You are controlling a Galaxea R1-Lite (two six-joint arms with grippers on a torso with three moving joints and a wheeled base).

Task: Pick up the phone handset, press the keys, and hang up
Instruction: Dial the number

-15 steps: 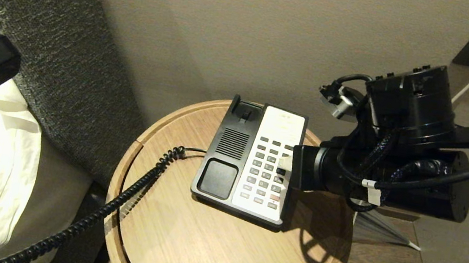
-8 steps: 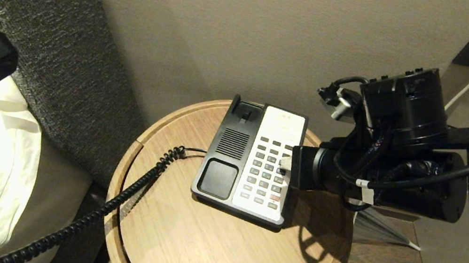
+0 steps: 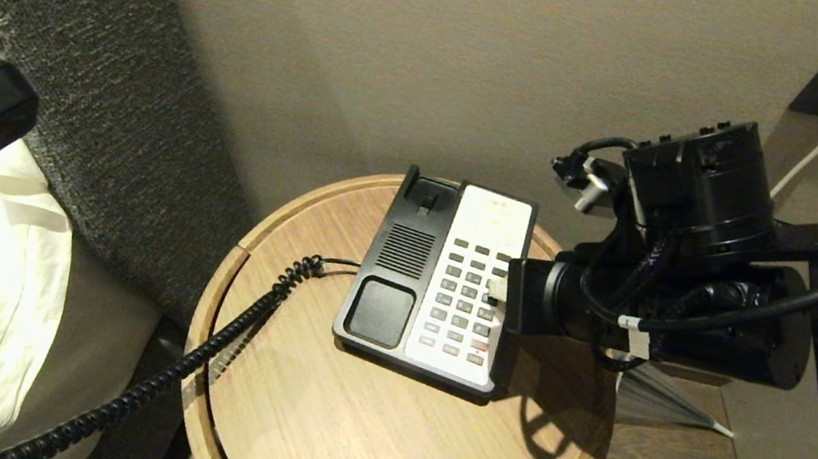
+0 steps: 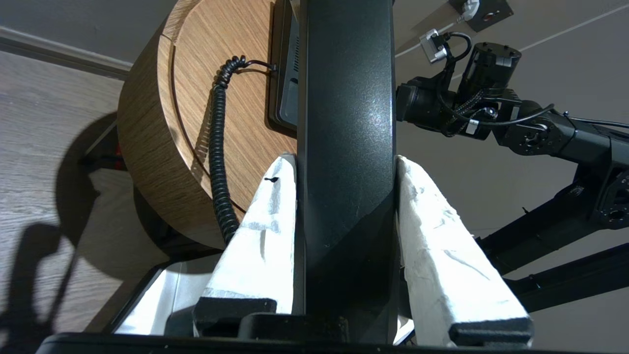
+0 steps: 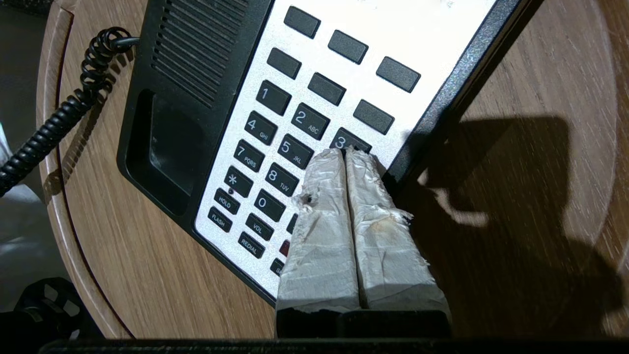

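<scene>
You are mid-task: the phone handset [image 4: 345, 147] is lifted, pinched between the left gripper's [image 4: 346, 216] fingers beside the round table [image 3: 374, 440], the right gripper [image 5: 346, 153], fingers pressed together, is on the phone base's [image 5: 196, 73] keypad [image 5: 290, 147], and hanging up remains.

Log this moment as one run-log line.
left pincer: shut on phone handset, off cradle | right pincer: shut, tips at key 3 of phone base | hang-up: pending
</scene>
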